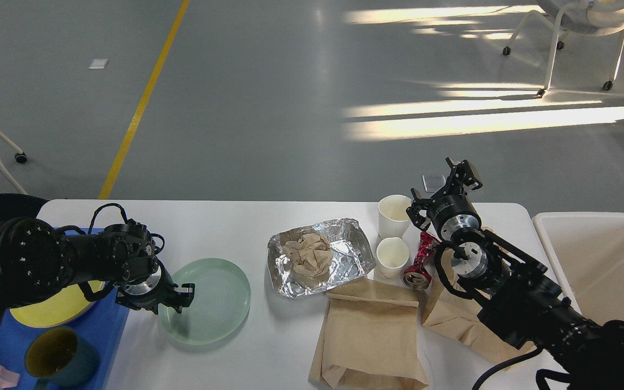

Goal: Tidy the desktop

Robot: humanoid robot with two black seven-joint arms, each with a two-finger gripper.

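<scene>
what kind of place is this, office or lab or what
Probably a big indoor hall or test lab, not a home: a wide bare grey floor with a yellow line, a wheeled chair, and a lone white table.

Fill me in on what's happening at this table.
A two-armed robot is tidying the desktop. Its left gripper is at the near-left rim of the green plate, apparently about to grasp it, beside the blue tray. The right gripper hangs open beyond the paper cups, holding nothing.

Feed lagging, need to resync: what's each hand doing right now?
Left hand: at the near-left rim of the green plate; open or closed cannot be told.
Right hand: open, holding nothing, raised behind the paper cups.
</scene>
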